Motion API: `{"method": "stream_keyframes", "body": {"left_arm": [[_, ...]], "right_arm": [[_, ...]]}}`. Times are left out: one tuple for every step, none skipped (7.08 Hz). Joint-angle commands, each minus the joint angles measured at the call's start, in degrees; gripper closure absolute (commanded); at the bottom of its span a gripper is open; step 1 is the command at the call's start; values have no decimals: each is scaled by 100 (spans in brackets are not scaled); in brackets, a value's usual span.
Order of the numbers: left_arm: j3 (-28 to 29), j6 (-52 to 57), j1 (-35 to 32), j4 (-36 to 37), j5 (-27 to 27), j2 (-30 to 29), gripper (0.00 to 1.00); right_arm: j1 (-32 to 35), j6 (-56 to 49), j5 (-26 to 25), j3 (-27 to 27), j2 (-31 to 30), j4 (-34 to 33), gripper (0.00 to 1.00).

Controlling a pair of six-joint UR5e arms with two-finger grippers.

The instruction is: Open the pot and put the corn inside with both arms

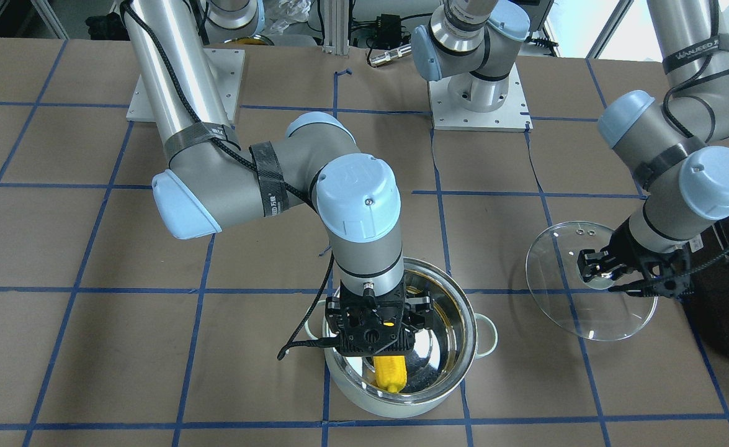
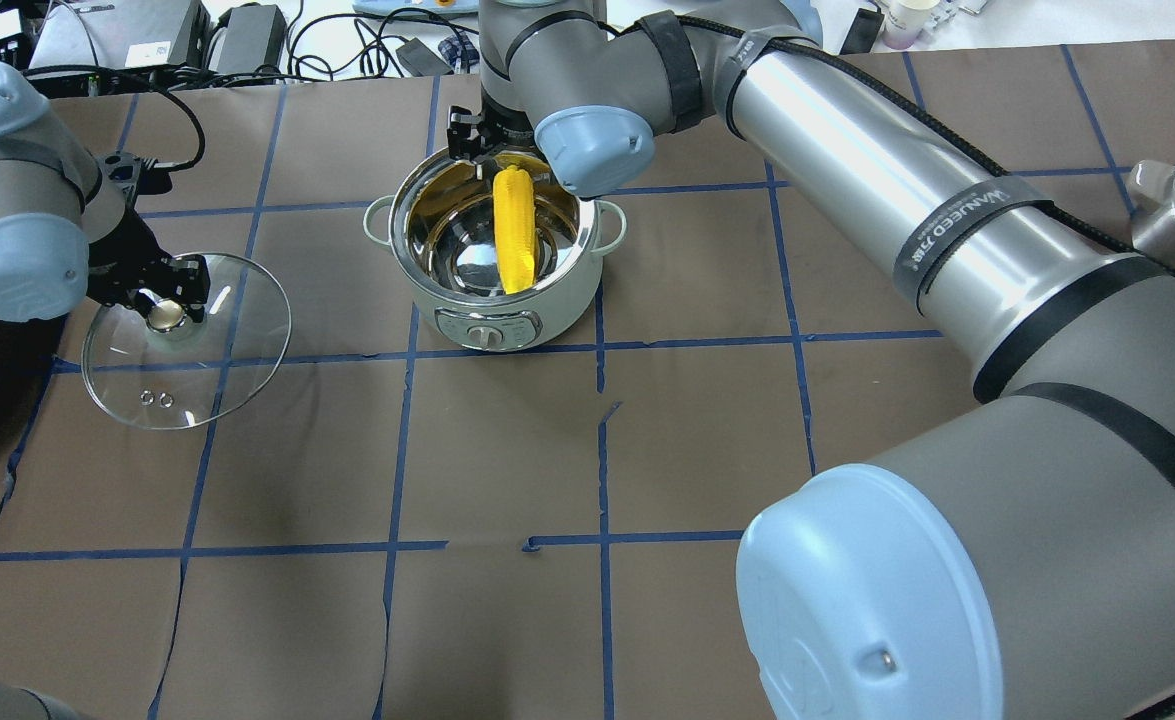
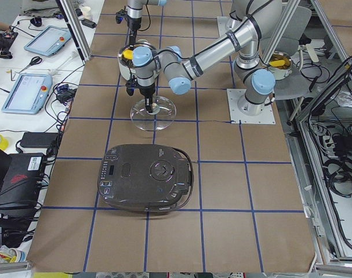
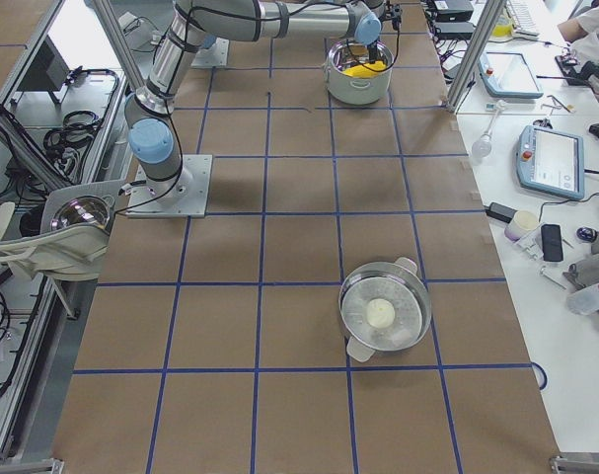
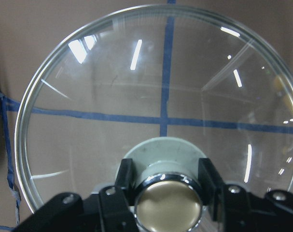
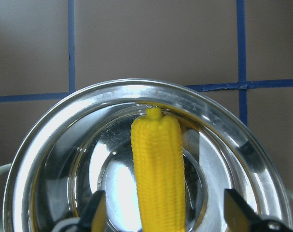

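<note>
Cannot see the narrow end of the corn [image 1: 391,372] from the front: buried under the right gripper [image 1: 378,320]. Cut off too by the bottom edge of the right wrist view. Cannot see most of that gripper overhead, masked by a blue joint cap [image 2: 592,150]. Cannot trace the pot [image 1: 457,298] rim nearest the robot's base, covered by the right arm [image 1: 364,248]. In the left wrist view, clipped at the bottom edge: lid [image 5: 160,87] and knob [image 5: 169,205]. Sliced by the frame edge, front and overhead: black appliance [image 1: 727,298]. Too small to name from the right end: pale lump [image 4: 380,314] in a steel pan [image 4: 350,286].
</note>
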Motion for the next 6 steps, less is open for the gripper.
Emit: {"method": "stream_keyframes", "body": {"left_arm": [[-164, 291, 46, 249, -424, -96, 100], [-216, 274, 116, 310, -467, -114, 100], [-321, 292, 125, 694, -476, -157, 100], [-479, 309, 143, 889, -459, -227, 100], [-515, 309, 143, 978, -441, -289, 100], [-490, 318, 143, 1048, -441, -342, 100]], "right_arm": [[11, -53, 11, 46, -166, 70, 0], [3, -88, 19, 47, -237, 140, 0], [-6, -88, 11, 73, -438, 498, 0], [-58, -149, -42, 99, -666, 936, 0], [-85, -289, -59, 117, -842, 1193, 0], [-190, -386, -60, 195, -966, 1300, 0]]}}
